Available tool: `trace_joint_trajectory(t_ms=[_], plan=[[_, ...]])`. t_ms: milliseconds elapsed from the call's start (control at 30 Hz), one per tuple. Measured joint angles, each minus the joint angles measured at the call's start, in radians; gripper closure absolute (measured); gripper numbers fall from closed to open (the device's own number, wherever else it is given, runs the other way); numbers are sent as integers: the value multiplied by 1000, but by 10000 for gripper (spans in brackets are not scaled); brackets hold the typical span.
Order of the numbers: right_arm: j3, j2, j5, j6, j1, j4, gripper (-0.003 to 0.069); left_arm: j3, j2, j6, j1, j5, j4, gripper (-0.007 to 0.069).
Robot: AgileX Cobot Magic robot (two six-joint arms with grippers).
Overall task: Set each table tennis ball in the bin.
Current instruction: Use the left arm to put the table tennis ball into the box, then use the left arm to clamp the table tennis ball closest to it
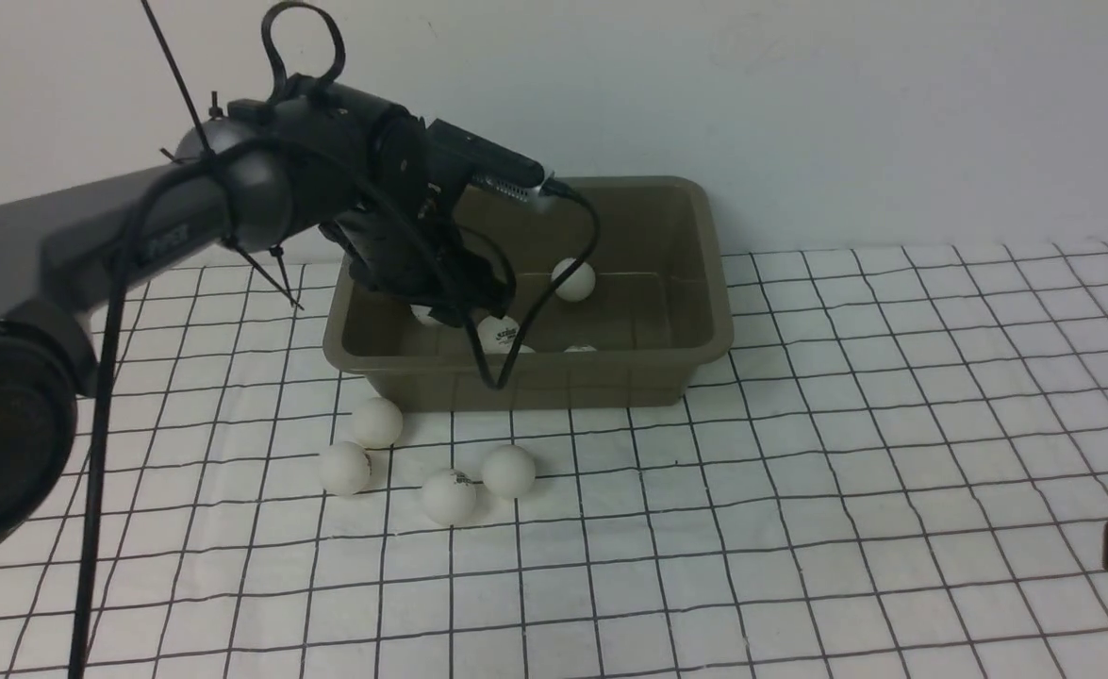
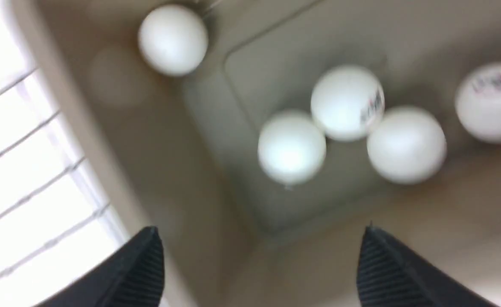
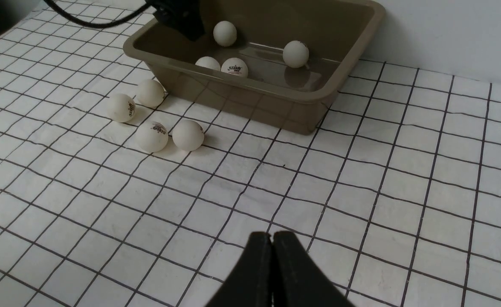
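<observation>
The right pincer [image 3: 272, 235] is closest, squeezed shut with nothing in it, over the checked cloth [image 3: 361, 192]. Farther out, four table tennis balls [image 1: 449, 496] lie on the cloth just in front of the bin [image 1: 610, 385]. The left pincer [image 2: 259, 232] hangs over the bin's left side, spread wide and holding nothing. Below it, inside the bin, lie more balls [image 2: 347, 102], not touching its fingers.
</observation>
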Motion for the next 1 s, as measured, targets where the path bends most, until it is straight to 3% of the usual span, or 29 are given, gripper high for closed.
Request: trace_joint_trajectory(t_ms=[267,567,800,1000], plan=[[0,0,0,0,0,-26,669,-7,-119,12,0,159,19,82],[0,0,0,0,0,-38,669,131,-219,9,15,162,19,82],[0,0,0,0,0,-40,669,431,-331,-1,51,31,19,82],[0,0,0,-18,0,-41,669,688,-394,6,76,-200,-3,82]])
